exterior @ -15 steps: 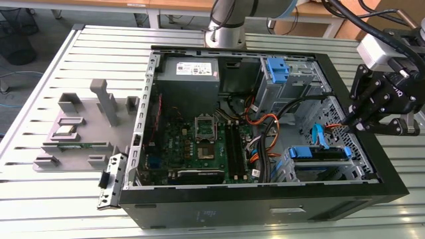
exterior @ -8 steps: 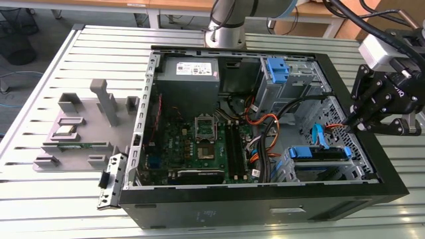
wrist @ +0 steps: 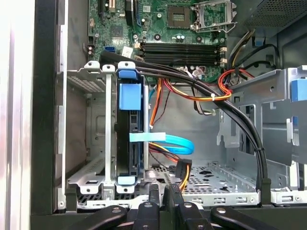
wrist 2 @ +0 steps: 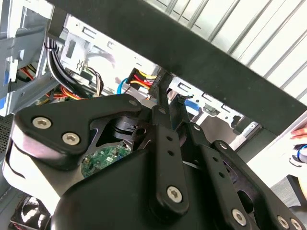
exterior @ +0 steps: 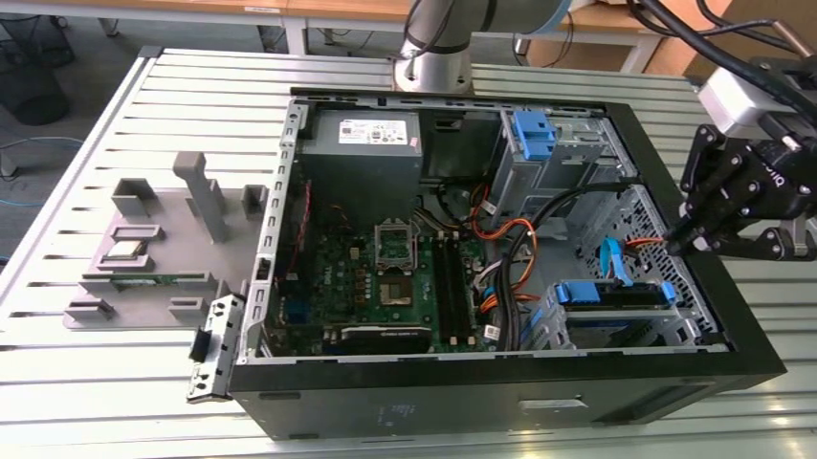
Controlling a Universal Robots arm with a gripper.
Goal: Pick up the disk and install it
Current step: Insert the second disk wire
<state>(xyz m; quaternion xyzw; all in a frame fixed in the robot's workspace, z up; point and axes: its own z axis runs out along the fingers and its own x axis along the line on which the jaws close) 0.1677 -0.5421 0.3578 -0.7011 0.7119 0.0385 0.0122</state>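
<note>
From my seat the gripper (exterior: 695, 244) hangs over the computer case (exterior: 511, 382) at the exterior view's right edge, its black fingers (wrist: 165, 203) drawn together with nothing between them. It touches nothing in the case.

Just past those fingertips, in the first wrist view, I see the metal drive cage (wrist: 91, 143) with the disk (wrist: 129, 139) already standing in its slot, blue bracket tabs at both ends. In the exterior view the disk (exterior: 613, 295) sits in that cage near the case's front corner, blue frame upward. A light blue flat cable (wrist: 168, 140) loops beside it, and orange and red wires (wrist: 192, 96) and thick black cables (wrist: 240, 124) cross the bay behind.

Farther in lies the green mainboard (exterior: 396, 277) with its open processor socket. Beyond that sits the grey power supply box (exterior: 362, 143), with a white sticker whose print I cannot read, and a second blue-fronted bay (exterior: 534, 134) beside it.

Outside the case, toward the exterior view's left, a grey fixture (exterior: 160, 249) rests on the slatted table (exterior: 191, 96), holding a small silver chip (exterior: 124, 251).
</note>
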